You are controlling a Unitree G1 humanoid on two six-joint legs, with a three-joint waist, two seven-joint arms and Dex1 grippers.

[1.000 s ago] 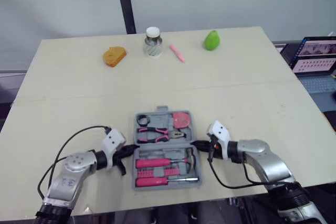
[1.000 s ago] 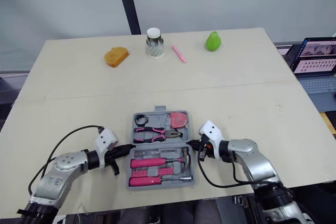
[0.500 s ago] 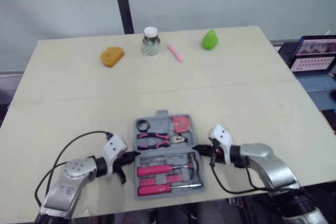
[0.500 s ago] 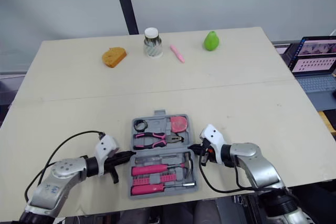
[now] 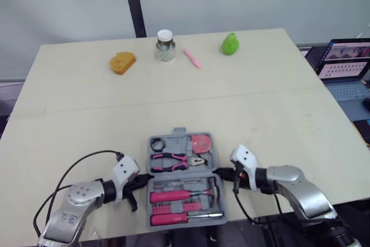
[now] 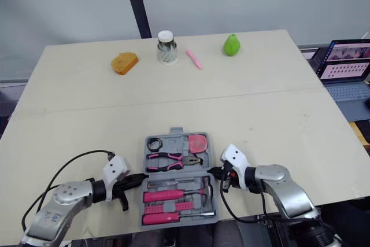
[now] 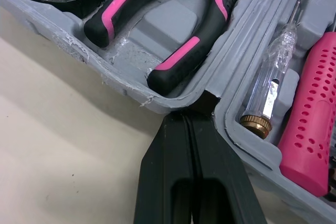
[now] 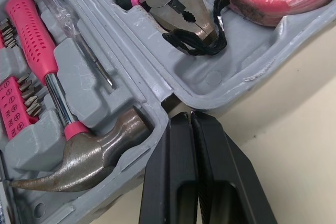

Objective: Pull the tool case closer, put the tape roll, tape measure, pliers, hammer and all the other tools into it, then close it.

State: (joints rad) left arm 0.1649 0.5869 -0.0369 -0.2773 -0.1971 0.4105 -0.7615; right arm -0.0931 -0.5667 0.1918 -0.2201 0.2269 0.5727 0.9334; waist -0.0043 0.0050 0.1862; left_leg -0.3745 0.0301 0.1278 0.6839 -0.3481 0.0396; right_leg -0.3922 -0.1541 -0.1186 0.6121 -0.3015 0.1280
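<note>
The grey tool case (image 5: pixel 180 131) lies open and flat near the table's front edge. Its far half holds the black tape roll (image 5: pixel 157 142), the pink-handled pliers (image 5: pixel 176 160) and the pink tape measure (image 5: pixel 200 142). The near half holds the hammer (image 8: pixel 100 156), a pink-handled driver, a clear-handled screwdriver and a bit strip. My left gripper (image 7: pixel 189 116) is shut, its tips against the case's left hinge notch. On the opposite side, my right gripper (image 8: pixel 182 115) is shut too, with its tips at the right hinge notch.
At the table's far edge stand a slice of bread, a lidded jar (image 5: pixel 165 45), a pink pen (image 5: pixel 193 58) and a green pear (image 5: pixel 230 43). A laptop (image 5: pixel 347 67) sits off the table's right side. The case's near half reaches the front edge.
The case has slid toward the table's front edge, with both shut grippers moving back alongside its hinge. The camera has also tilted slightly.
</note>
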